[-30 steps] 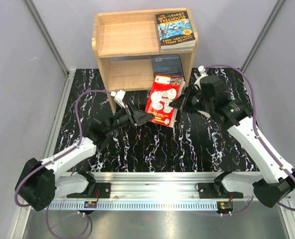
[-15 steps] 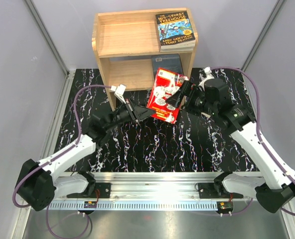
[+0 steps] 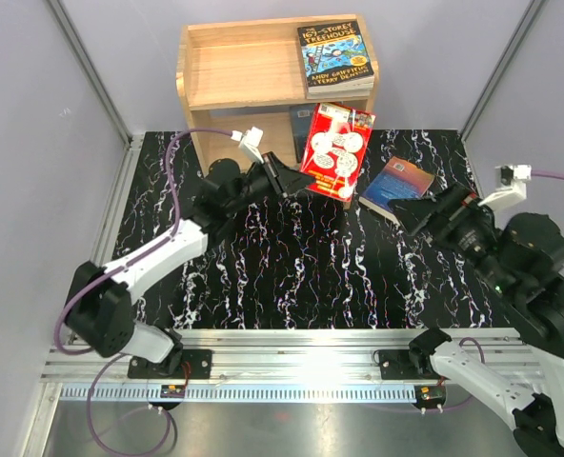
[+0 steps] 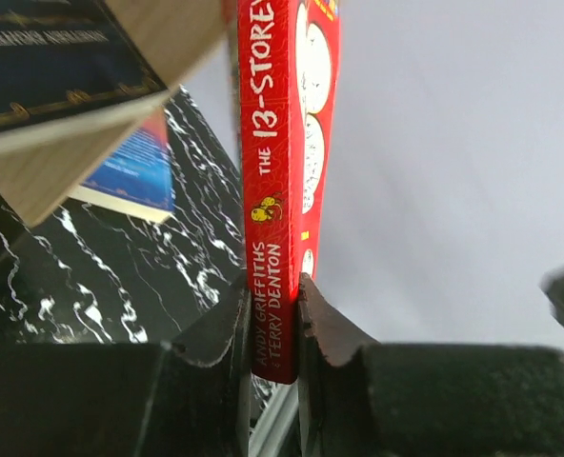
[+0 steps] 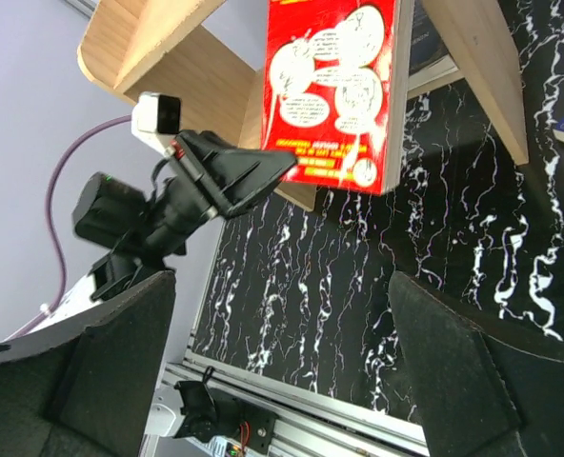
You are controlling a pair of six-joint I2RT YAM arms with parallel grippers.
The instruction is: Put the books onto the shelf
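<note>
My left jaws are clamped together on the lower end of the spine of a red paperback book [image 3: 337, 150] with white speech bubbles on its cover. In my left wrist view both black fingers [image 4: 227, 328] press on the spine, where the authors' names are printed. I hold this book upright above the black table with white marble veins [image 3: 292, 276]. It is just in front of the right side of the small light-wood shelf with two tiers [image 3: 234, 71], and I cannot tell if it touches the wood.

My right jaws stand wide apart and hold nothing. They hang over the right part of the table, well apart from the red book, and they point toward it. Near their tips a thicker blue and orange book [image 3: 396, 183] lies flat on the table.

A blue paperback with a colourful cover [image 3: 335, 59] lies flat on the right end of the shelf top. A dark blue book [image 3: 301, 119] rests on the lower tier, behind the red one.
</note>
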